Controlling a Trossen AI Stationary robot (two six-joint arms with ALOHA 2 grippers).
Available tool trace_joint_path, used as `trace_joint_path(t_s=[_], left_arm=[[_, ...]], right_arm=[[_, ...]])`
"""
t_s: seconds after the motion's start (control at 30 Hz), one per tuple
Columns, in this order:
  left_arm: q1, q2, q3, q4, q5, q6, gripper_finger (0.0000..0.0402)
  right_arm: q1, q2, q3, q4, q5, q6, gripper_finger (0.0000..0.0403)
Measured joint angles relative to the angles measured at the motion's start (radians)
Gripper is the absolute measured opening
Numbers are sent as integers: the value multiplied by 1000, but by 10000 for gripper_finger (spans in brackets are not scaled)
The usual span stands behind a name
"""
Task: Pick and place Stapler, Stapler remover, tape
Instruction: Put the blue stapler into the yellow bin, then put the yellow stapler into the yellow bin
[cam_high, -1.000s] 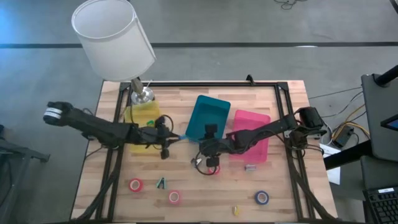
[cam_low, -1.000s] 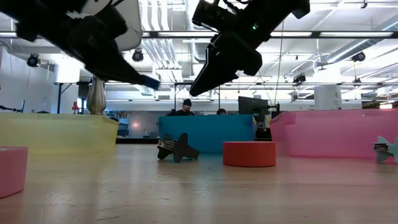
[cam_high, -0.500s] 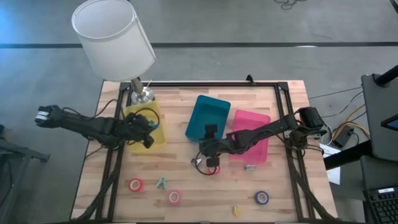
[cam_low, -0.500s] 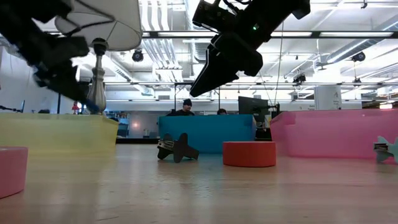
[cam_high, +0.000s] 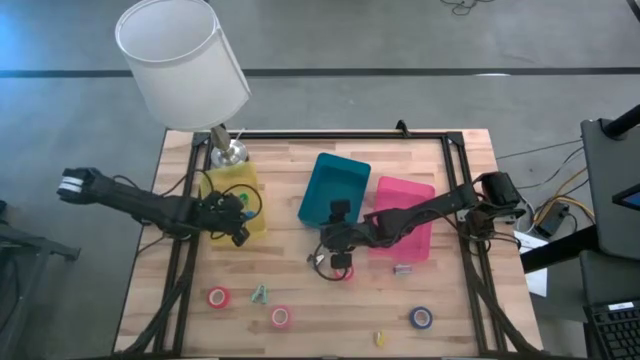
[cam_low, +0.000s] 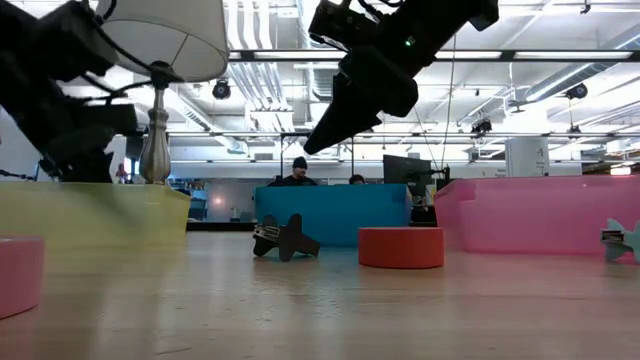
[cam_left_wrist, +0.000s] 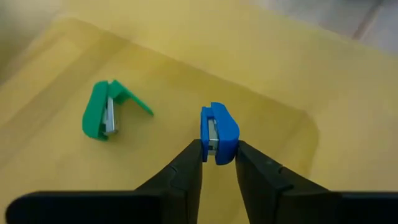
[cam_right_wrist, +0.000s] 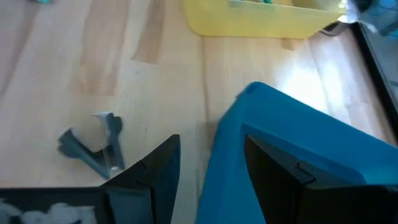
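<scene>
- Our left end effector (cam_left_wrist: 216, 163) hung over the yellow bin (cam_high: 228, 190) near the worktop's far-left corner, fingers clamped on a blue stapler (cam_left_wrist: 218, 133).
- A green stapler (cam_left_wrist: 107, 117) lay in that bin.
- Our right end effector (cam_right_wrist: 208, 167) waited mid-worktop, fingers apart, beside the teal bin (cam_high: 333, 188).

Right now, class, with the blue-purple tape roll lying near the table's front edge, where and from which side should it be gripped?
Come straight down from above onto the blue-purple tape roll. It lies flat with its hole facing up and nothing touching it, so pinching across its outer rim probably suits best.
</scene>
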Motion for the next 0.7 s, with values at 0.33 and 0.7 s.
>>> trace_joint_path(t_s=[0.33,0.7], left_arm=[[0,20,-3,4,-10,11,162],[0,18,114,55,-12,250,180]], right_arm=[[-1,25,0,55,-127,91,178],[-1,62,-2,61,-199,71,180]])
